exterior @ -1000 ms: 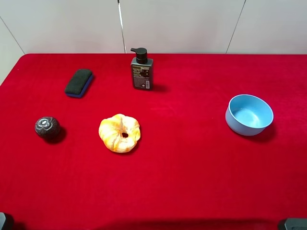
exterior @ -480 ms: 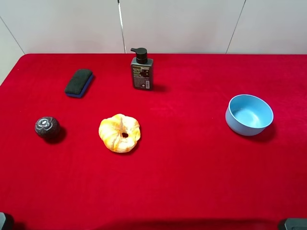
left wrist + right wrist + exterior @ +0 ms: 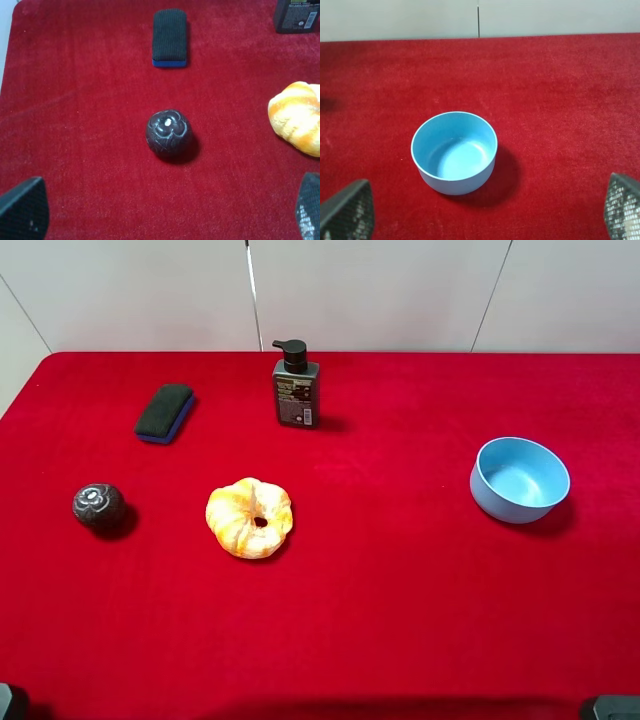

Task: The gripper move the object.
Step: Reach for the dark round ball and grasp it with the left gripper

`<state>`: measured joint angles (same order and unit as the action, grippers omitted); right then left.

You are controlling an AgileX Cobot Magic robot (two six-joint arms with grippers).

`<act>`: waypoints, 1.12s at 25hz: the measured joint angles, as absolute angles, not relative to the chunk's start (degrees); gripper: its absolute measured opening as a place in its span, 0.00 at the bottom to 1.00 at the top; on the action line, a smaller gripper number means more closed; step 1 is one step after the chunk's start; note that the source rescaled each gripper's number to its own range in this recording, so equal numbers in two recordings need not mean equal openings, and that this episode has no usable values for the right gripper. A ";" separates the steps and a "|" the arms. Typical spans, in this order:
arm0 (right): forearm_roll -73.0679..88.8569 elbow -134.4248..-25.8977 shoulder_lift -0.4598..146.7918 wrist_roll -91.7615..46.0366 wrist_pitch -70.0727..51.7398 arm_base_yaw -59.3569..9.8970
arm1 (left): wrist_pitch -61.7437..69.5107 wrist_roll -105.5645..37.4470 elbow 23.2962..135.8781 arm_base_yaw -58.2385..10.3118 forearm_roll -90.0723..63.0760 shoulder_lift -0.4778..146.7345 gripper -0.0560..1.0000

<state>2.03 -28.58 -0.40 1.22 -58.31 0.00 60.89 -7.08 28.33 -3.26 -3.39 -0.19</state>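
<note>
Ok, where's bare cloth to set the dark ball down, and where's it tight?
Widest bare red cloth lies between the ring-shaped bread and the blue bowl, plus the near strip in front of them. Tighter on the left: ball, eraser and pump bottle cluster by the bread.

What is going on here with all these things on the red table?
Nothing is being handled yet. The left gripper is open, with the small dark ball lying untouched on the red table ahead of it. The right gripper is open too, facing a blue bowl. A ring-shaped bread sits beside the ball.
</note>
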 joint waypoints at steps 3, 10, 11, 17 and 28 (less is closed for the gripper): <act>2.03 -28.58 -0.40 1.22 -58.31 0.00 | 60.89 -6.38 28.33 -3.26 -3.16 -0.19 0.96; 2.03 -28.58 -0.40 1.22 -58.31 0.00 | 61.53 -5.96 28.73 -3.26 -3.16 2.06 0.95; 2.03 -28.58 -0.40 1.22 -58.31 0.00 | 61.59 -5.96 29.21 -3.26 -3.16 3.43 0.94; 2.03 -28.58 -0.40 1.22 -58.31 0.00 | 61.55 -5.96 33.03 -3.26 -3.23 13.84 0.90; 2.03 -28.58 -0.40 1.22 -58.31 0.00 | 61.45 -5.95 35.52 -3.26 -3.27 32.80 0.90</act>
